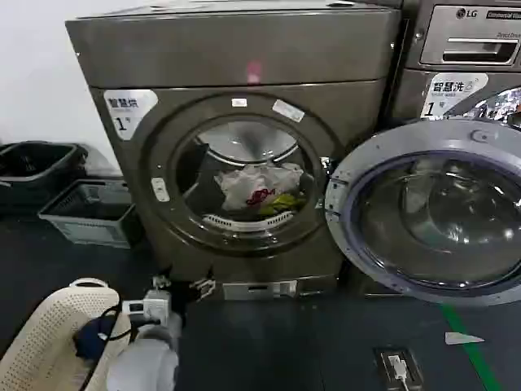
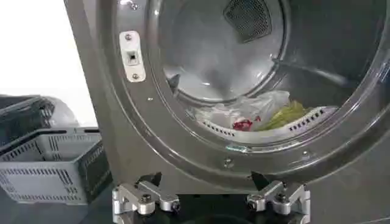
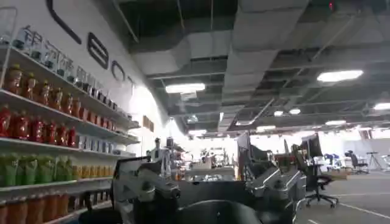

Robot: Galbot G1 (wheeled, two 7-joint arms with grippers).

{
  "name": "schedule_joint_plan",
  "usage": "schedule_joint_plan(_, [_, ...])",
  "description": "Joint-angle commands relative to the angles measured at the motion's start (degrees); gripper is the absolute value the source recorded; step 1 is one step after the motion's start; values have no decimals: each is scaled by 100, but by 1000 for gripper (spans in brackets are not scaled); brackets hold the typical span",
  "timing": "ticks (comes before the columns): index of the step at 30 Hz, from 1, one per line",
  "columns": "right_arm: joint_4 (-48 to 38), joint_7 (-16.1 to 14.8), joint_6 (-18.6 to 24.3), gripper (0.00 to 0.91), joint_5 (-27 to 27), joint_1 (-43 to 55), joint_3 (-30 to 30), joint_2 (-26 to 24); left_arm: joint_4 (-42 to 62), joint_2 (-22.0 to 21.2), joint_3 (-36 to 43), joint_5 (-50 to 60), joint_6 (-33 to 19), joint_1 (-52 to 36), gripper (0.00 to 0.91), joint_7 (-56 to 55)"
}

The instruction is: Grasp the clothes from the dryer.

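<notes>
The dryer (image 1: 228,57) is a bronze-grey front-loader with a white "1" label, and its round door (image 1: 431,212) is swung open to the right. The clothes (image 1: 260,186) lie at the bottom front of the drum: white fabric with a red print and a yellow-green piece (image 1: 281,202) beside it. In the left wrist view the clothes (image 2: 244,109) rest just behind the port's rim. My left gripper (image 1: 181,287) hangs low before the dryer's base, open and empty, and the left gripper (image 2: 207,182) faces the panel below the port. My right gripper (image 3: 204,164) is open, held away, facing the room.
A grey slatted basket (image 1: 89,212) and a black bin (image 1: 37,167) stand on the floor left of the dryer. A white perforated basket (image 1: 49,334) is beside my left arm. The LG machine (image 1: 468,41) stands behind the open door. A floor socket (image 1: 397,366) is at front right.
</notes>
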Motion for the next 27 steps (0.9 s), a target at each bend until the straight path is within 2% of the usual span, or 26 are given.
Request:
schedule_joint_plan(1, [-35,147,219,907,-33,3,-47,-15,-12,-1,-1,13,281,3,907,6])
schedule_joint_plan(4, [-117,80,516,907,-184,0,-108,17,-11,3,-1,17,281,7,907,13])
schedule_joint_plan(27, [-94,335,534,907,-108,43,-212,43,-69,21,4,-86,281,21,907,112])
